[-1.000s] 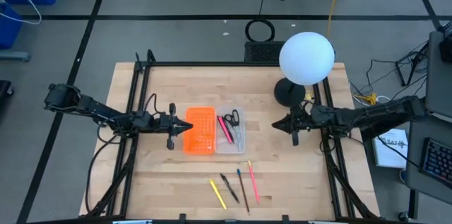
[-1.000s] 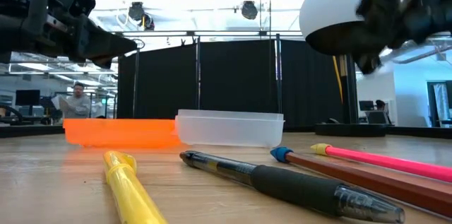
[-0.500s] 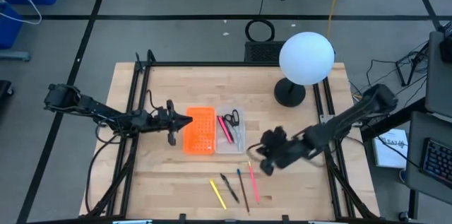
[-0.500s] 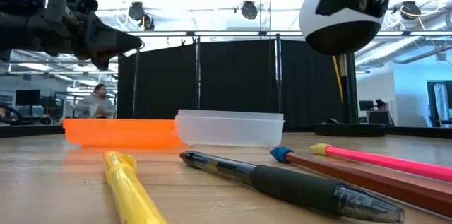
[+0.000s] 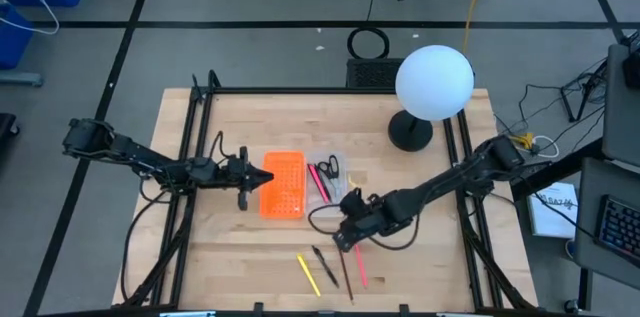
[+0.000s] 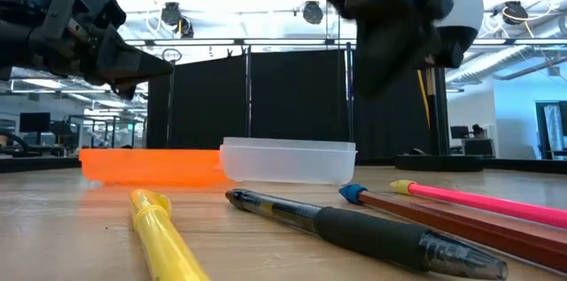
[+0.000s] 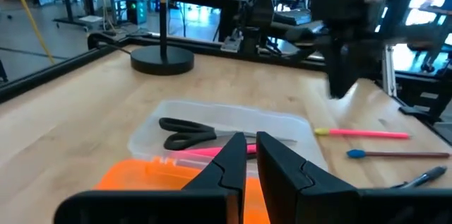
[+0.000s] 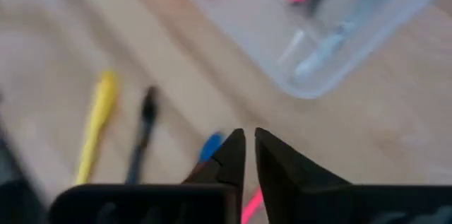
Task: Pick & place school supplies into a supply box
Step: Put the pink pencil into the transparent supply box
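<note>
**Right arm poised above the loose pens, box half filled**

At the left, the left gripper (image 5: 262,175) hangs well above the table at the orange half of the box (image 5: 283,184), its fingers nearly together with only a thin slit between them and nothing in them. The clear tray (image 5: 327,183) joined to that half already holds the scissors (image 5: 331,166) and a pink pen (image 5: 319,182).

Nearer the front edge lie the supplies yet to be packed: a yellow pen (image 5: 308,274), a black pen (image 5: 324,266), a blue-tipped pencil (image 5: 343,267) and a pink pencil (image 5: 357,258), close together and roughly parallel. The right gripper (image 5: 345,239) is over the far ends of these, empty, its fingers also only a sliver apart.

The main risk, as I judge it, is that slit: fingers this close would push a pencil aside rather than straddle it, so they need to open before descending. The pens lie so near each other that a grasp could catch two, or roll a neighbour toward the table edge. A slim round barrel may also pivot in the grip and miss the tray.

The table (image 5: 240,247) is pale wood in a black frame, with a white globe lamp (image 5: 433,82) at its far right. Beyond is an open workshop with black curtains and ceiling lights.
</note>
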Available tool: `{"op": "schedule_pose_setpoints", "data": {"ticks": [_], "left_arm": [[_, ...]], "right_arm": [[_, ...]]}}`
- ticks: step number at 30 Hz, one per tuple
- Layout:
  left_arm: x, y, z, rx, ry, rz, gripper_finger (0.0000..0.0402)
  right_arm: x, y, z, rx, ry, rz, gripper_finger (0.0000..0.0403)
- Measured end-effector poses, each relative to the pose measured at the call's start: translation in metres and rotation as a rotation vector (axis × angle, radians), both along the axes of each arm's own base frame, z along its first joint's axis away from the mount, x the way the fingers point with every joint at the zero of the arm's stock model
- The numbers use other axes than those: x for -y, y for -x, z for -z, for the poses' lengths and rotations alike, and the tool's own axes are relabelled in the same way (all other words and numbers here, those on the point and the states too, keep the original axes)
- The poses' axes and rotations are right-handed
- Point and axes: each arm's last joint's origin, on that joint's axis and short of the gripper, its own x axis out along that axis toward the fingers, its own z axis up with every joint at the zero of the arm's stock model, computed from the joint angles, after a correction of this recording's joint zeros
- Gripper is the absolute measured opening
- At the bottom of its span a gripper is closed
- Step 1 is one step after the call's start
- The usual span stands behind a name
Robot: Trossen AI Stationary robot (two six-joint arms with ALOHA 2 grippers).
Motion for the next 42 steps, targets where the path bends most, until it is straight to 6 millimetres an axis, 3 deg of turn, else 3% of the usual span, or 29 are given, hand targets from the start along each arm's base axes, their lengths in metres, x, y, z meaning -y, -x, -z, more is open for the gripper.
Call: {"op": "schedule_pose_setpoints", "data": {"ticks": [11,17,30,37,42], "left_arm": [[-0.001,0.000,0.000,-0.001,-0.033,-0.022,0.0042],[-0.001,0.000,0.000,-0.004,-0.071,-0.020,0.0042],[-0.001,0.000,-0.001,0.002,-0.076,-0.021,0.0042],[-0.001,0.000,-0.001,0.002,-0.076,-0.021,0.0042],[-0.001,0.000,-0.001,0.003,-0.060,-0.022,0.0042]], "right_arm": [[0.004,-0.003,0.034,-0.191,-0.101,0.055,0.0138],[0.000,-0.004,0.053,-0.245,-0.095,0.075,0.0156],[0.001,-0.006,0.090,-0.396,-0.103,0.077,0.0135],[-0.002,-0.002,0.097,-0.444,-0.115,0.066,0.0109],[-0.001,-0.002,0.097,-0.454,-0.121,0.054,0.0064]]}}
